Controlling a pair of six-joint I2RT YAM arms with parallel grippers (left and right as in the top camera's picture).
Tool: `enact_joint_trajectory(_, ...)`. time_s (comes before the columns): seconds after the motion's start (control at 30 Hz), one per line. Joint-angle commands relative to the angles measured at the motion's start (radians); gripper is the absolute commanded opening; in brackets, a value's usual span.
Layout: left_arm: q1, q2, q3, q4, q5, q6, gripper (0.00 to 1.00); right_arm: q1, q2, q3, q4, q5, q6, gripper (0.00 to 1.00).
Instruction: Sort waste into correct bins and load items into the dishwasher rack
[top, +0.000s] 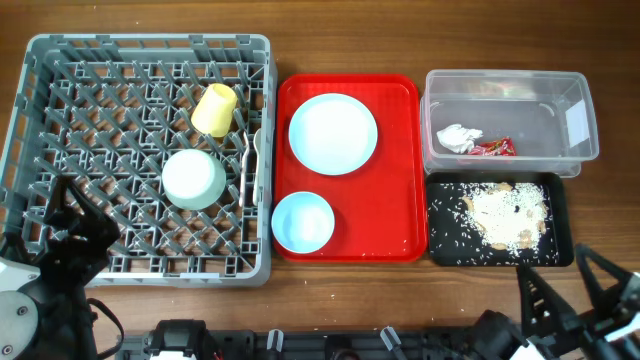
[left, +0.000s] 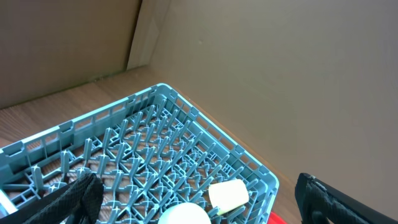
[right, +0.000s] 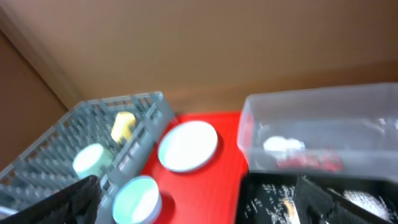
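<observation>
Two grippers, both with jaws apart and holding nothing, appear in three views. Overhead: the dishwasher rack (top: 30, 60) fills the left part of the tabletop; the yellow cup (top: 214, 109) lies tilted on its pegs toward the far side, and the first bowl (top: 193, 178) sits near the rack's middle; the red tray (top: 400, 200) lies just right of the rack at mid-table, carrying the plate (top: 333, 133) at its far end and the second bowl (top: 302, 222) at its near left corner; the clear tub (top: 580, 110) stands at the far right, with the napkin (top: 458, 138) and the red wrapper (top: 492, 148) side by side inside; the black tray (top: 445, 250) lies just in front of the tub and holds the rice scraps (top: 505, 215); the left gripper (top: 75, 215) hangs over the rack's near left corner; the right gripper (top: 558, 272) is at the near edge, just in front of the black tray's right end. Left wrist: the left gripper (left: 198, 180) frames the rack (left: 155, 93), with the cup (left: 228, 194) and the first bowl's rim (left: 183, 214) between its fingers. Right wrist, blurred: the right gripper (right: 193, 186) looks out across the red tray (right: 217, 180); the plate (right: 187, 145) and second bowl (right: 138, 199) are on it; the rack (right: 118, 102) is at left; the tub (right: 311, 102), with napkin (right: 283, 145) and wrapper (right: 311, 163), is at right.
</observation>
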Motion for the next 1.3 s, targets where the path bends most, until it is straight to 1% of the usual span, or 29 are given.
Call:
enact_joint_trajectory(0.0, 0.008, -0.001, 0.006, 0.002, -0.016, -0.010, 1.00, 0.000, -0.007, -0.004, -0.094, -0.002, 0.040, 1.00)
enact_joint_trajectory(0.03, 0.008, -0.001, 0.006, 0.002, -0.016, -0.010, 1.00, 0.000, -0.007, -0.004, -0.121, -0.001, 0.046, 1.00)
enact_joint_trajectory(0.1, 0.008, -0.001, 0.006, 0.002, -0.016, -0.010, 1.00, 0.000, -0.007, -0.004, -0.123, -0.002, 0.067, 1.00)
enact_joint_trajectory(0.7, 0.008, -0.001, 0.006, 0.006, -0.007, -0.016, 1.00, 0.000, -0.007, -0.004, -0.123, -0.002, 0.067, 1.00)
enact_joint_trajectory(0.73, 0.008, -0.001, 0.006, 0.021, 0.042, -0.030, 1.00, 0.000, -0.007, -0.004, -0.123, -0.002, 0.068, 1.00)
enact_joint_trajectory(0.77, 0.008, -0.001, 0.006, 0.018, 0.211, -0.063, 1.00, 0.000, -0.007, -0.004, -0.123, -0.002, 0.067, 1.00)
enact_joint_trajectory(0.83, 0.008, 0.003, 0.001, 0.029, 0.468, -0.091, 1.00, 0.000, -0.007, -0.004, -0.123, -0.002, 0.067, 1.00)
enact_joint_trajectory(0.87, 0.008, 0.008, -0.008, 0.043, 0.576, -0.092, 1.00, 0.000, -0.007, -0.004, -0.123, -0.002, 0.068, 1.00)
enact_joint_trajectory(0.9, 0.008, 0.031, -0.024, 0.064, 0.718, -0.092, 1.00, 0.000, -0.007, -0.004, -0.123, -0.002, 0.068, 1.00)
enact_joint_trajectory(0.93, 0.008, 0.063, -0.031, 0.067, 0.782, -0.092, 1.00, 0.000, -0.007, -0.004, -0.123, -0.002, 0.067, 1.00)
enact_joint_trajectory(1.03, 0.005, 0.192, -0.032, 0.059, 0.863, -0.090, 1.00, 0.000, -0.007, -0.004, -0.123, -0.002, 0.068, 1.00)
enact_joint_trajectory(1.1, -0.034, 0.346, -0.032, 0.051, 0.926, -0.084, 1.00, 0.000, -0.007, -0.004, -0.123, -0.002, 0.068, 1.00)
enact_joint_trajectory(1.17, -0.082, 0.472, -0.032, 0.057, 0.955, -0.086, 1.00, 0.000, -0.007, -0.004, -0.123, -0.002, 0.067, 1.00)
enact_joint_trajectory(1.27, -0.106, 0.628, -0.032, 0.117, 0.975, -0.091, 1.00, 0.000, -0.007, -0.004, -0.123, -0.002, 0.067, 1.00)
